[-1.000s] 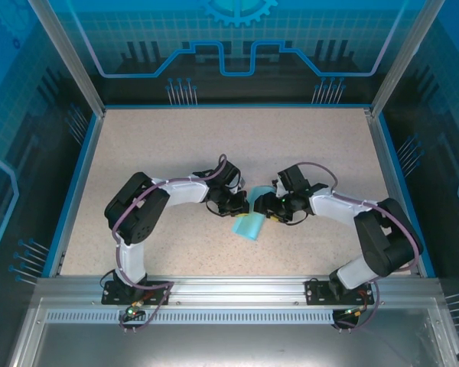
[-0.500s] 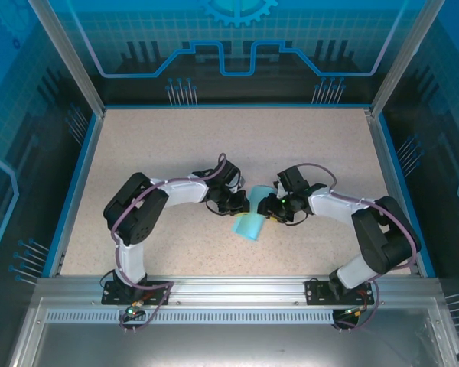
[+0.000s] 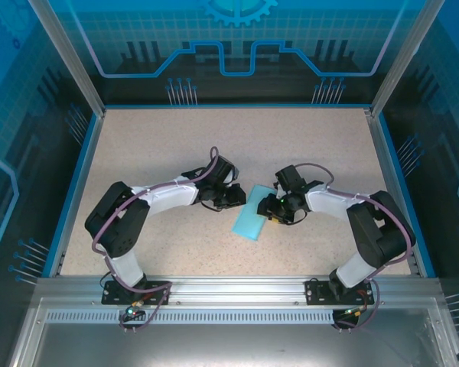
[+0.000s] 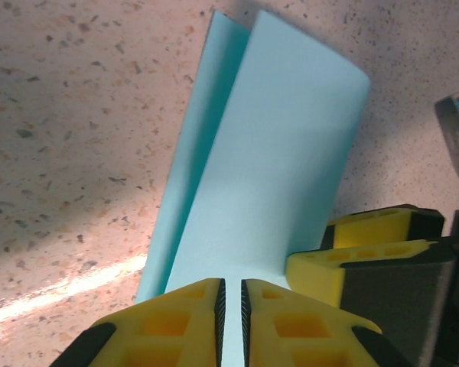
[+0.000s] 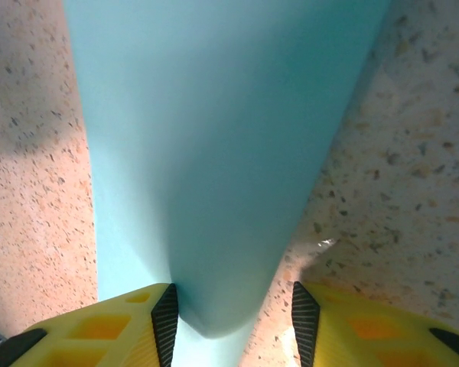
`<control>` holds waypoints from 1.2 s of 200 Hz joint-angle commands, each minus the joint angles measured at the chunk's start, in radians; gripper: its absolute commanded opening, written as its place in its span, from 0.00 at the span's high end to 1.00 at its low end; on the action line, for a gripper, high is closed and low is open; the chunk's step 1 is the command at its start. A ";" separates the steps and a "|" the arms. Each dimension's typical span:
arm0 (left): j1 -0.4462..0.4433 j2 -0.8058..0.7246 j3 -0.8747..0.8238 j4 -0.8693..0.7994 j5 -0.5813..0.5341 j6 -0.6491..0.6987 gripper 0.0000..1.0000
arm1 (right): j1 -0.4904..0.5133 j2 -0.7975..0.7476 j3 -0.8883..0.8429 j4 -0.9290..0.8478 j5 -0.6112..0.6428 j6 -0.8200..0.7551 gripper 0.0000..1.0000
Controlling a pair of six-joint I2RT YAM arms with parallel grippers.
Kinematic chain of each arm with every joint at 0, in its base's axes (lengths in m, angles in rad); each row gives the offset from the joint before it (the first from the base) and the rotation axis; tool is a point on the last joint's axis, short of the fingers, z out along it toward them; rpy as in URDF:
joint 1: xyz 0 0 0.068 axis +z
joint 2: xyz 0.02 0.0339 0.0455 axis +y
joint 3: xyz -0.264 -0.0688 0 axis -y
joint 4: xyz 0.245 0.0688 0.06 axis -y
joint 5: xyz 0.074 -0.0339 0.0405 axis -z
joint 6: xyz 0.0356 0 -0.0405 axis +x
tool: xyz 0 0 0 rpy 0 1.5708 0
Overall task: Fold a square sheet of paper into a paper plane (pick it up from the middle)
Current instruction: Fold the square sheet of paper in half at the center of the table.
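Between the open fingers of the right hand (image 5: pixel 235 310) sits the blue paper (image 5: pixel 214 153), folded, on the counter (image 5: pixel 413 153). The left hand (image 4: pixel 231 289), almost closed, sits at the paper's edge.

The folded light-blue square sheet of paper (image 4: pixel 275 153) has its near edge hidden behind the yellow fingers (image 4: pixel 176 313) of the left gripper (image 4: pixel 229 284). Whether those almost-closed jaws pinch it cannot be told. Ahead of the right gripper (image 5: pixel 233 298), the sheet's far end is cut off at the top edge, and its rounded fold ends in view between the jaws. From above, fingertip contact is too small to judge.
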 commanded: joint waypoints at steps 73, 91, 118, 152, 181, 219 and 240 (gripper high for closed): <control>0.011 -0.039 -0.016 -0.012 -0.026 0.012 0.83 | 0.010 0.054 0.063 -0.070 0.030 0.015 0.44; 0.012 -0.042 -0.016 -0.013 -0.026 0.014 0.83 | 0.018 0.071 0.082 -0.085 0.031 0.000 0.44; 0.015 -0.050 -0.020 -0.015 -0.032 0.017 0.83 | 0.030 0.098 0.119 -0.122 0.045 -0.022 0.42; 0.019 -0.057 -0.024 -0.015 -0.032 0.016 0.83 | 0.039 0.125 0.141 -0.140 0.051 -0.033 0.38; 0.024 -0.059 -0.026 -0.016 -0.027 0.018 0.83 | 0.044 0.145 0.164 -0.184 0.079 -0.035 0.38; 0.024 -0.058 -0.025 -0.014 -0.015 0.020 0.83 | 0.045 0.174 0.180 -0.222 0.104 -0.032 0.38; 0.024 -0.048 -0.017 -0.011 0.012 0.024 0.83 | 0.045 0.185 0.177 -0.222 0.106 -0.025 0.40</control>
